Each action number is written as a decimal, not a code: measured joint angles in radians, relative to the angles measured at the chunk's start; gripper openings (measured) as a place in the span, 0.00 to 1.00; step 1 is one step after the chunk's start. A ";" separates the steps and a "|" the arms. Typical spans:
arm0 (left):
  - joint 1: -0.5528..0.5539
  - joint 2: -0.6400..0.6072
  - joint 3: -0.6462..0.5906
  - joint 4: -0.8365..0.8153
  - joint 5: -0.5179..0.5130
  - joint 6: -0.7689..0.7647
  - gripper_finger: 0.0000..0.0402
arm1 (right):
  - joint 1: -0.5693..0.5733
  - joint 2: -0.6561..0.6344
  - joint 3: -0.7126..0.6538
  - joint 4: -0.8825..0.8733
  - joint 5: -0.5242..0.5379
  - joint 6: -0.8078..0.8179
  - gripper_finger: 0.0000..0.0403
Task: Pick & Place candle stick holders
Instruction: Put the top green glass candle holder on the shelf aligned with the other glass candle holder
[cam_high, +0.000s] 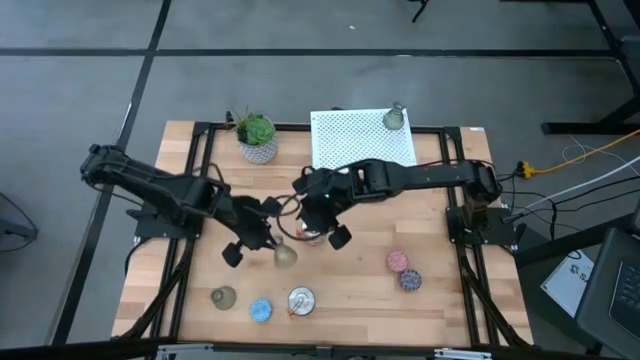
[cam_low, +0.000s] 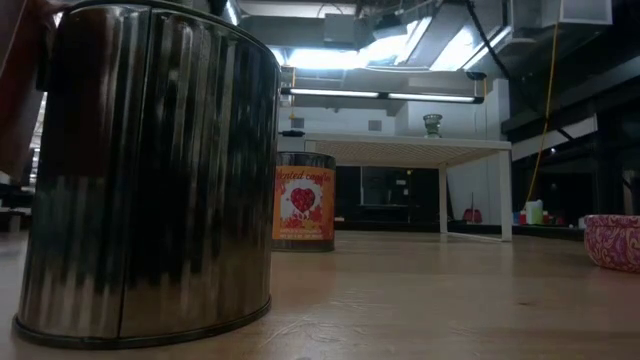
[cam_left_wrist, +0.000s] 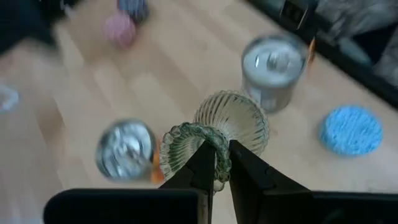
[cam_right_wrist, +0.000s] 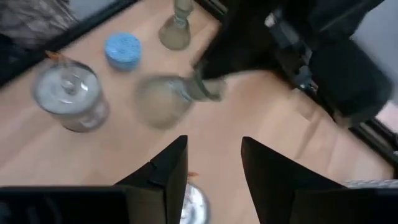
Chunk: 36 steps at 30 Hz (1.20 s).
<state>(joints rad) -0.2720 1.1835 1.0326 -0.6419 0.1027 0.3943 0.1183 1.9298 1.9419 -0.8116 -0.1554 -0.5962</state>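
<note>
1 pale wood table (cam_high: 340, 285), grey floor (cam_high: 90, 90) around.

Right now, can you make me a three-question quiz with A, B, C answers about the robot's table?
1. Where does one candle stick holder stand away from the others?
A. On the white rack
B. On a blue disc
C. In a plant pot

2. How many candle stick holders show from above?
A. One
B. Three
C. Five

3. What is the left end effector doing?
A. Hanging open over bare wood
B. Pinching a holder's rim
C. Pushing a tin

Answers:
1. A: in the high view that holder sits on the rack's far corner.
2. B: one is on the rack, the held holder is at the left end effector, and the table holder is near the front edge.
3. B: the left wrist view shows its fingers shut on the beaded rim of the held holder.
</note>
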 joint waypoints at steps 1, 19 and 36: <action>0.007 0.000 0.012 -0.002 0.016 0.018 0.06 | -0.007 0.006 0.000 0.003 -0.005 -0.018 0.38; 0.112 -0.075 -0.083 -0.084 -0.018 -0.014 0.06 | -0.077 0.035 -0.001 -0.133 -0.107 -0.058 0.38; 0.234 0.065 -0.032 0.130 0.075 0.002 0.06 | -0.115 -0.133 -0.001 -0.456 -0.004 0.242 0.38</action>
<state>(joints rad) -0.0381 1.2488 1.0003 -0.5116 0.1777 0.3966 0.0032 1.7968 1.9411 -1.2677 -0.1592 -0.3543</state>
